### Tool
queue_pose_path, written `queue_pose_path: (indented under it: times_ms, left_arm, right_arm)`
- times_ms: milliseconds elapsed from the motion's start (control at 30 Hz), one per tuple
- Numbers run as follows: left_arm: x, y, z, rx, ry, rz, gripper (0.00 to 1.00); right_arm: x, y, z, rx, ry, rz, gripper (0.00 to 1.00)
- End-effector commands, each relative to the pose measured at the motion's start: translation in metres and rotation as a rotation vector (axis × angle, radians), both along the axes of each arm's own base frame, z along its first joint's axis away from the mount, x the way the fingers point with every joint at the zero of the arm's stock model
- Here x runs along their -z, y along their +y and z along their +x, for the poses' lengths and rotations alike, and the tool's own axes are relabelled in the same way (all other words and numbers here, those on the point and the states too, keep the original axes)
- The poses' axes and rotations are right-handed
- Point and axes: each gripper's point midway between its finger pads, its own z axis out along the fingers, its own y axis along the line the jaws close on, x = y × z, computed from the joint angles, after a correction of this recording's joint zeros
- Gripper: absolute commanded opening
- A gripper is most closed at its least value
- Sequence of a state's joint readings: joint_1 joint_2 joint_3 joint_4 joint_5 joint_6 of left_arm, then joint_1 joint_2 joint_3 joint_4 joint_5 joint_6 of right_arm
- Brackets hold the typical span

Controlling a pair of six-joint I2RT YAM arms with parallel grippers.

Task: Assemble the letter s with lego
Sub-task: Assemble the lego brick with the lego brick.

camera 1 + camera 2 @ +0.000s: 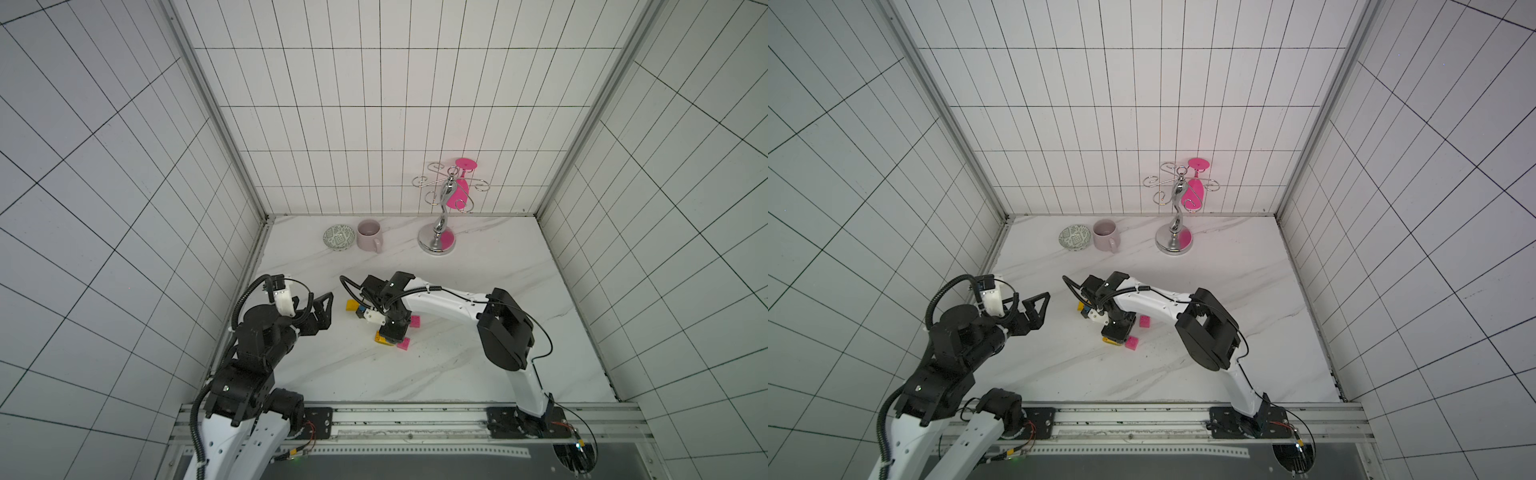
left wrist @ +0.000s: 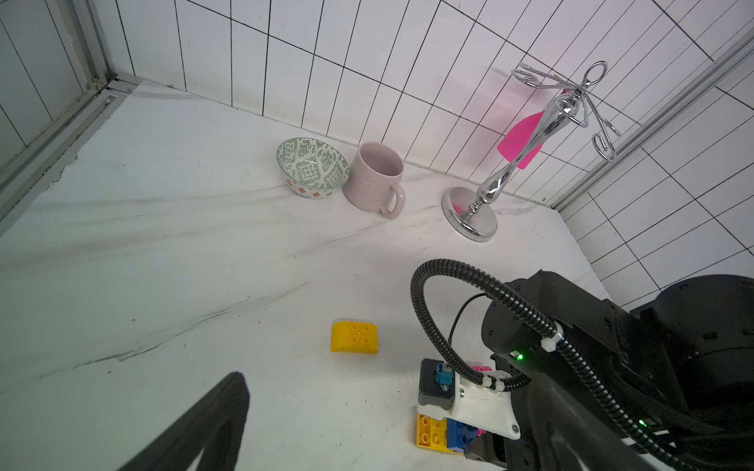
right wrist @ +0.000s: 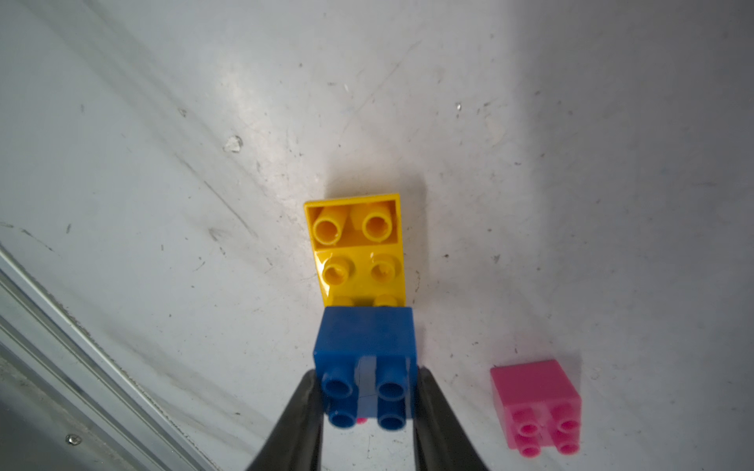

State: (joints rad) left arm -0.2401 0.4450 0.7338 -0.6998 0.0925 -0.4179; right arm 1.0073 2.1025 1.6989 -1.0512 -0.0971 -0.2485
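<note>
Step in hand, as judged: seating the blue cube on the long yellow brick. The right tool is clamped on the blue cube, one finger on each side face, with the cube's studs facing the wrist camera. In the right wrist view the cube covers one end of the long yellow brick, and two rows of yellow studs lie exposed beyond it. Whether the cube is pressed fully home cannot be told. Keep the cube square to the brick's edges and press straight along the stud axis. A sideways load would likely slide the brick across the smooth worktop. Release only when no gap shows at the joint, then withdraw straight up. The left tool hangs wide and empty, well apart from the bricks; it could brace the yellow brick if that shifts. The rounded yellow brick lies loose near the right arm's wrist. The first pink cube and the second pink cube rest on the worktop beside the right tool, not yet joined.
</note>
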Motion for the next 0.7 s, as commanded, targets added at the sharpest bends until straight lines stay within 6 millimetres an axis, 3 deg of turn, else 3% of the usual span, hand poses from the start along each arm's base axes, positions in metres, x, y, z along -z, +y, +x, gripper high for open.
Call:
queue_pose_path:
  times_ms: [0, 133, 667]
  left_arm:
    - [-0.005, 0.004, 0.0, -0.019, -0.028, 0.013, 0.99]
    - [-0.005, 0.006, 0.001, -0.025, -0.027, 0.015, 0.99]
    - [-0.006, 0.01, -0.001, -0.05, -0.034, 0.017, 0.99]
  right_arm:
    - [0.0, 0.006, -0.004, -0.025, 0.02, -0.009, 0.34]
    - [-0.001, 0.011, -0.005, -0.036, 0.022, 0.002, 0.34]
    - [0.021, -0.005, -0.02, -0.144, 0.048, -0.066, 0.36]
